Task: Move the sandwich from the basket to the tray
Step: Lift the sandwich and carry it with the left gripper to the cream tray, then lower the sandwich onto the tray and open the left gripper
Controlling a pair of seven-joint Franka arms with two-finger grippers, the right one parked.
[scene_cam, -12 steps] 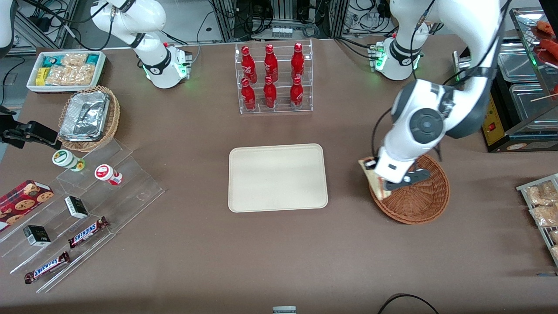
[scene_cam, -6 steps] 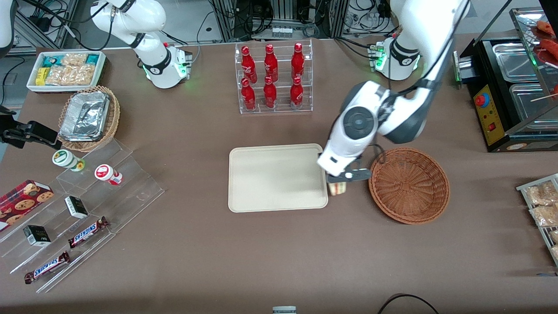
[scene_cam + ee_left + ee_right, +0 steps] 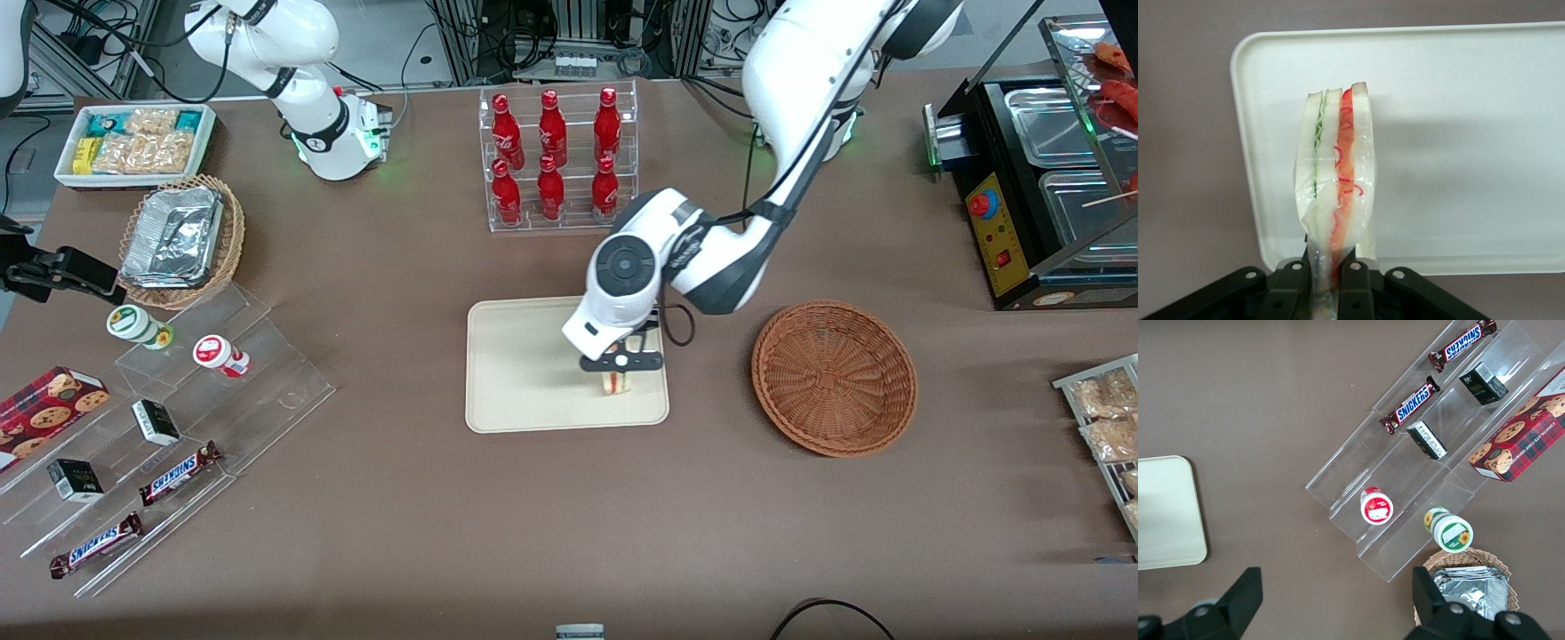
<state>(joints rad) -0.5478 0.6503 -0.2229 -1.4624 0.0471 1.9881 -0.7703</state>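
My left gripper (image 3: 617,372) hangs over the cream tray (image 3: 524,364), near the tray's end closest to the basket, shut on the sandwich (image 3: 615,382). In the left wrist view the black fingers (image 3: 1355,283) pinch the plastic-wrapped wedge (image 3: 1336,180), which shows white bread with green and red filling and stands edge-on above the tray (image 3: 1458,133). The reddish-brown wicker basket (image 3: 834,377) sits on the table beside the tray, toward the working arm's end, with nothing in it.
A clear rack of red bottles (image 3: 557,160) stands farther from the camera than the tray. Acrylic steps with candy bars and cups (image 3: 160,418), a tan foil-tray basket (image 3: 182,240) and a white snack bin (image 3: 135,142) lie toward the parked arm's end. A black appliance (image 3: 1031,178) sits beside the basket.
The gripper has carried the sandwich out of the basket, across the gap, to a spot over the tray. The basket now holds nothing.
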